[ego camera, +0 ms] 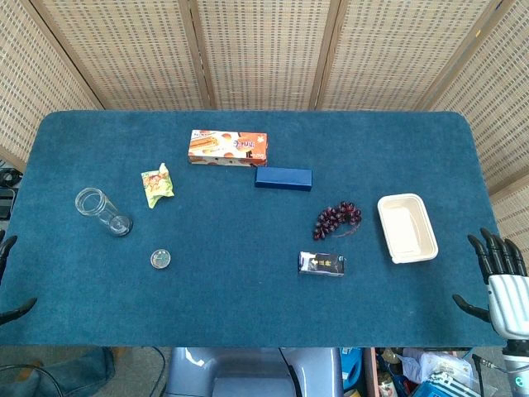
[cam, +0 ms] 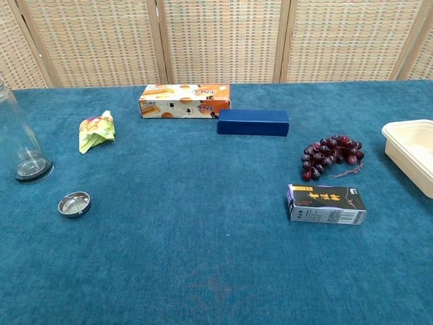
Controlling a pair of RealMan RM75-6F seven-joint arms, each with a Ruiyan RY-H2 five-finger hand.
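My right hand point(ego camera: 498, 277) hangs just off the counter's point(ego camera: 248, 306) right edge, fingers spread and holding nothing. My left hand point(ego camera: 8, 281) barely shows at the left edge in the head view: dark fingertips apart, nothing between them as far as I can see. The chest view shows neither hand.

Nearest my right hand is the tray point(ego camera: 407, 227), a cream one lying flat near the right edge with nothing in it. Just left of it sit the grapes point(ego camera: 336, 219), a dark bunch on the cloth, apart from the tray. Below them lies the dark packet point(ego camera: 321, 264), flat on its side. Further up are the blue box point(ego camera: 283, 178) and the snack box point(ego camera: 227, 147) beside it, close but not touching.

On my left side, the jar point(ego camera: 103, 212) is nearest, clear glass; the chest view shows it upright. Its lid point(ego camera: 160, 259) lies apart from it on the cloth. The green wrapper point(ego camera: 156, 184) sits crumpled a little further in.

I judge that nothing is begun: neither hand touches anything, each thing lies by itself, and every grasp and move is left to do.
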